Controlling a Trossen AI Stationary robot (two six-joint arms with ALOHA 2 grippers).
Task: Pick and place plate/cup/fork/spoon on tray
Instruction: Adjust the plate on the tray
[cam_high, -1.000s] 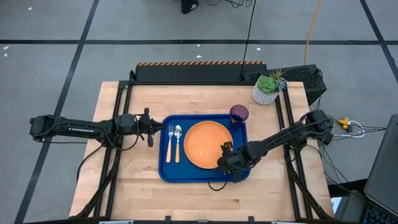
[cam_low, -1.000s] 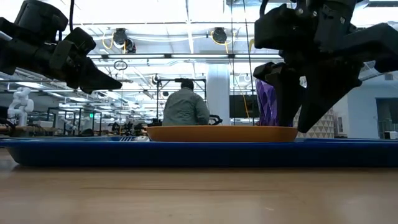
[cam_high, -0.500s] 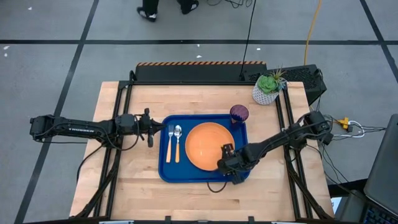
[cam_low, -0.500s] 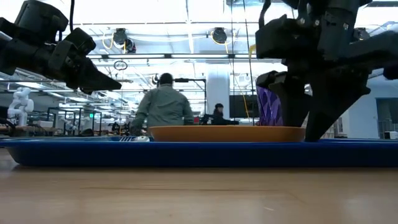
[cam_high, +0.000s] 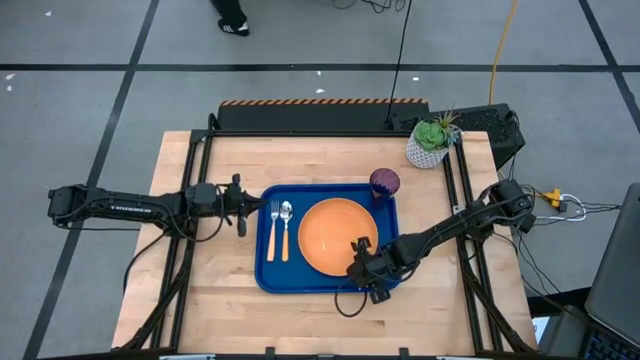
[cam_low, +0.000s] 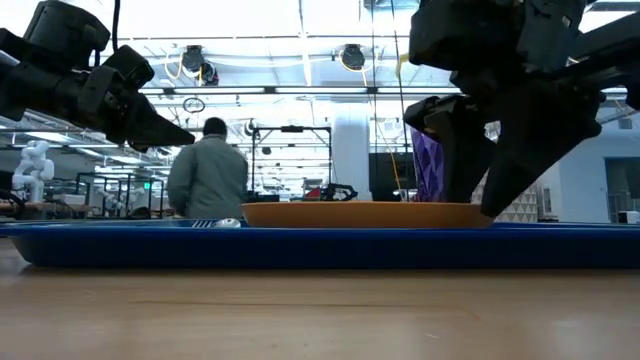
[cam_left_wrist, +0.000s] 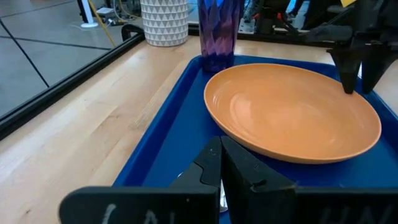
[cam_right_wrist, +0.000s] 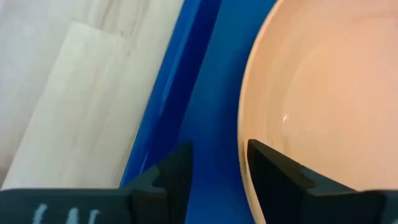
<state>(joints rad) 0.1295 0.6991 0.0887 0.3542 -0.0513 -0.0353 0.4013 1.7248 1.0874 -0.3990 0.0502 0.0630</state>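
Note:
The orange plate (cam_high: 337, 233) lies flat on the blue tray (cam_high: 325, 280), right of its middle. The purple cup (cam_high: 384, 182) stands upright in the tray's far right corner. The fork (cam_high: 273, 231) and the spoon (cam_high: 286, 222) lie side by side on the tray's left part. My right gripper (cam_high: 358, 248) is open at the plate's near right rim. One finger (cam_right_wrist: 273, 174) is over the plate's inside and one (cam_right_wrist: 168, 171) is over the tray floor; I cannot tell whether either touches. My left gripper (cam_left_wrist: 217, 142) is shut and empty above the tray's left edge.
A white pot with a green plant (cam_high: 428, 145) stands at the table's far right corner. A dark cable (cam_high: 350, 302) loops from my right arm's wrist past the tray's front edge. Bare wood shows left of and in front of the tray. A person walks in the room behind.
My right gripper has moved a little toward the table's near edge, along the plate's rim, and has stayed open. The plate has shifted slightly to the right on the tray. A person in the room behind has walked across the background.

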